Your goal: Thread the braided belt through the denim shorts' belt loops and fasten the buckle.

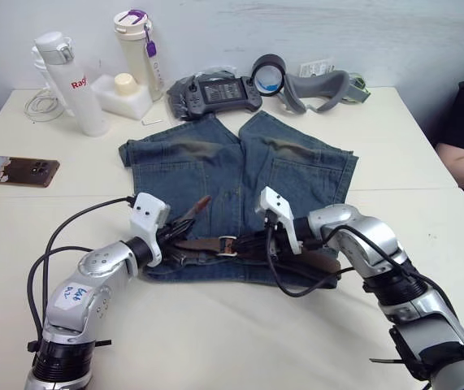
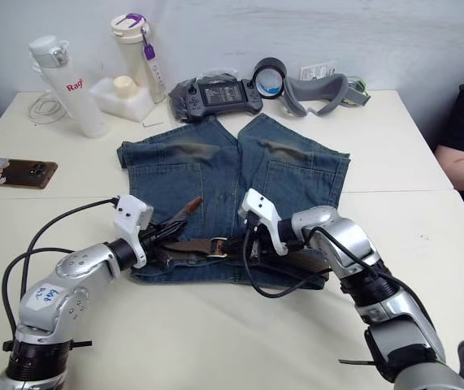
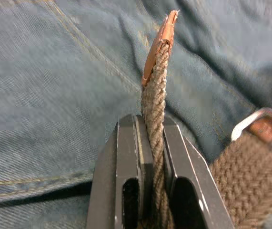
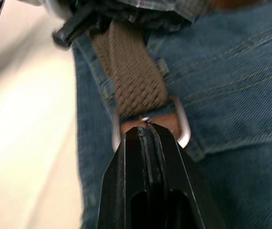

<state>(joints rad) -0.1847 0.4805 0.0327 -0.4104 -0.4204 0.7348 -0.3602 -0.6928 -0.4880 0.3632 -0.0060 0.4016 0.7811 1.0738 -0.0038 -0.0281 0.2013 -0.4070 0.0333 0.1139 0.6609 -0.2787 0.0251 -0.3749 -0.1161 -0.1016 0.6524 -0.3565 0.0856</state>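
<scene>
Where gripper [image 3: 151, 157] pinches: braided belt [image 3: 156, 90] tip

On the counter [image 1: 215, 325]: phone [image 1: 19, 171] at 9 o'clock, two bottles [image 1: 73, 81] at 11, handheld controller [image 1: 215, 92] and perhaps a headset [image 1: 317, 85] at 12.

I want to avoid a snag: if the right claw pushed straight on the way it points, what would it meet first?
Probably the buckle: in the right wrist view the right claw is shut right at its silver frame and pin. Just beyond lies the braided belt on the denim shorts. Whether it already touches is unclear.
</scene>
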